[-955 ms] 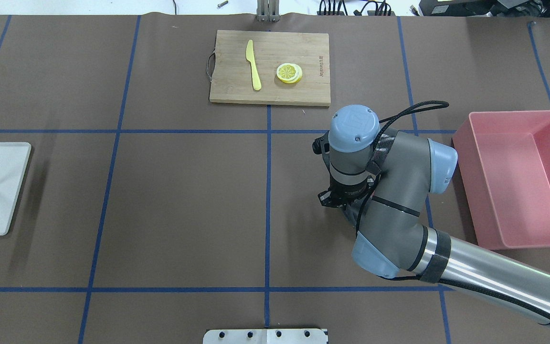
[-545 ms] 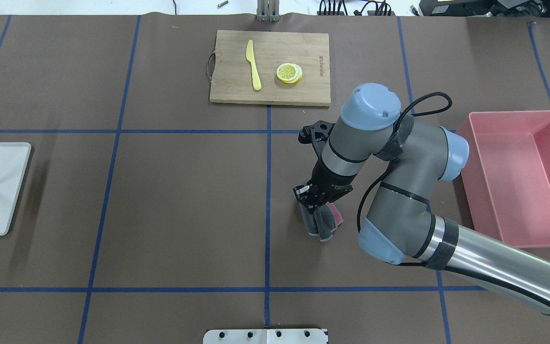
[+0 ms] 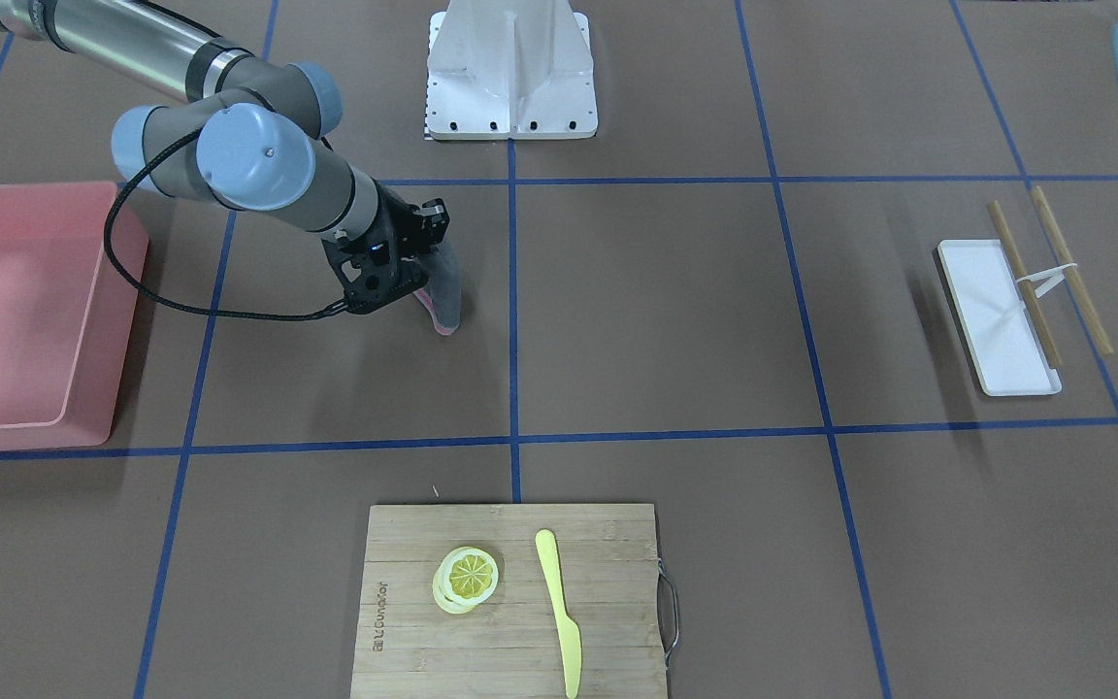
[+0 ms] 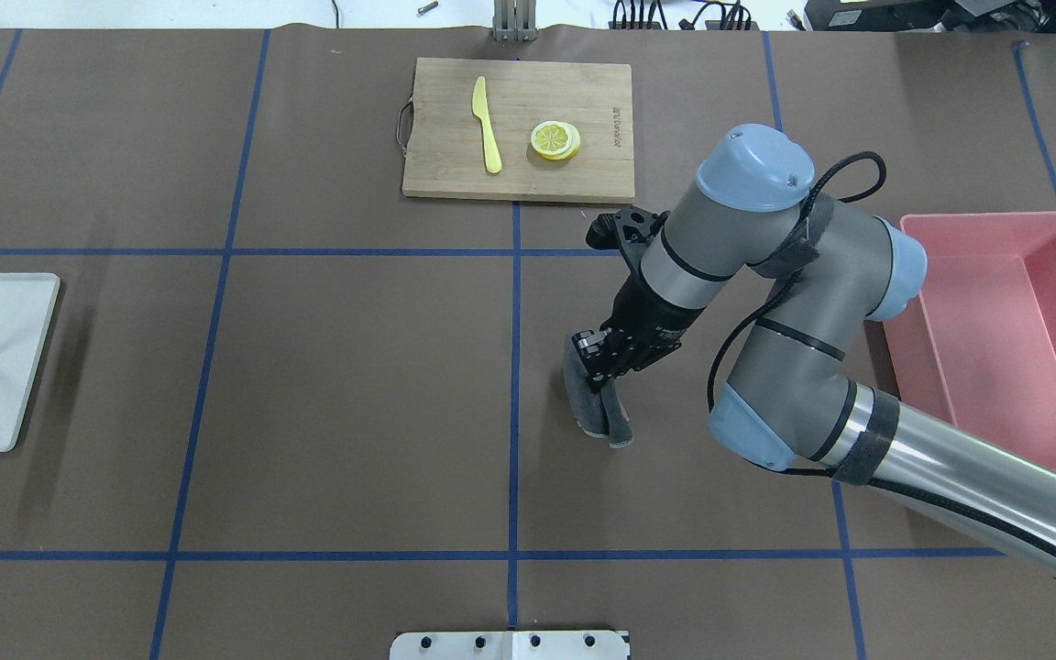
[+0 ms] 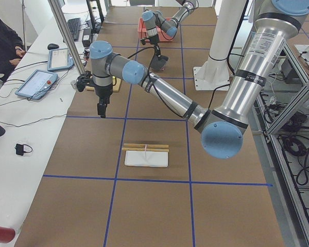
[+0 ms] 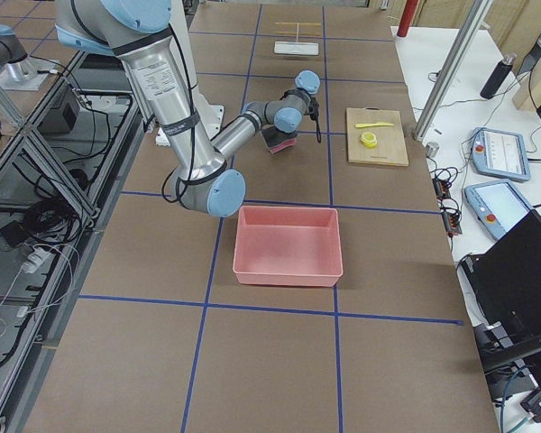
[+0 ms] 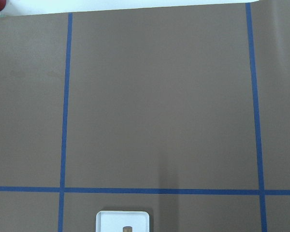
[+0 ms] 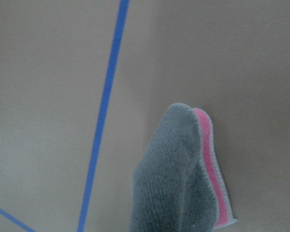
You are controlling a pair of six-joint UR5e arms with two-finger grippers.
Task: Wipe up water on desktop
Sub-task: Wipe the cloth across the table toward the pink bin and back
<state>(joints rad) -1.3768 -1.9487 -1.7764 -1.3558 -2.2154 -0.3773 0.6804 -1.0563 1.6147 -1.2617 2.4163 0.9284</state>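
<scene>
A white side bench [image 5: 15, 128] holds 2 tablets [image 5: 37, 83] while black cables [image 6: 45, 216] lie on the grey floor [image 6: 18, 379].

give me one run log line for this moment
right tool: shut on cloth | cloth: folded, hanging over desktop | left tool: raised, state unclear | water: none visible

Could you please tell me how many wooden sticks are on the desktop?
2. One wooden stick is held up above the white tray by a white post; the second wooden stick is held up beside it on the same stand. I see no others hidden.
</scene>
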